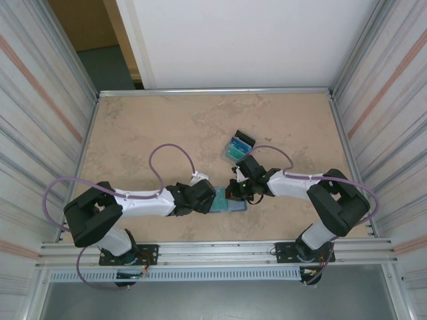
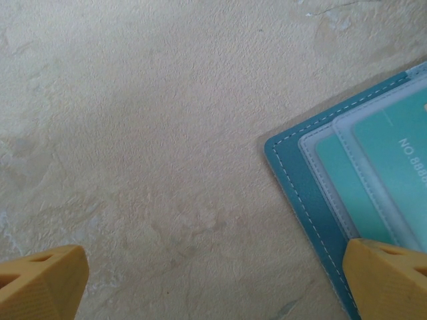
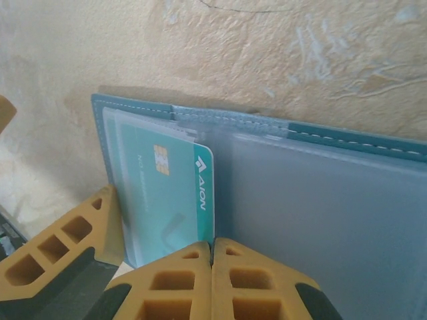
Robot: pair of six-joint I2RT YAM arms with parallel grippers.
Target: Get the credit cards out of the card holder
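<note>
Right wrist: hand pinches teal card (edgewise)

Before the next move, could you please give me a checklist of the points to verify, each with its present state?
1. The card holder lies open and flat on the table: ok.
2. The teal card appears partly out of its clear pocket, logo edge bare: ok.
3. The right gripper is closed at that card's lower edge: ok. Card really caught between the pads: cannot tell.
4. The left gripper is open, with one fingertip over the holder's corner: ok. Pressing it down: cannot tell.
5. The cards already taken out lie apart from the holder: ok.
</note>
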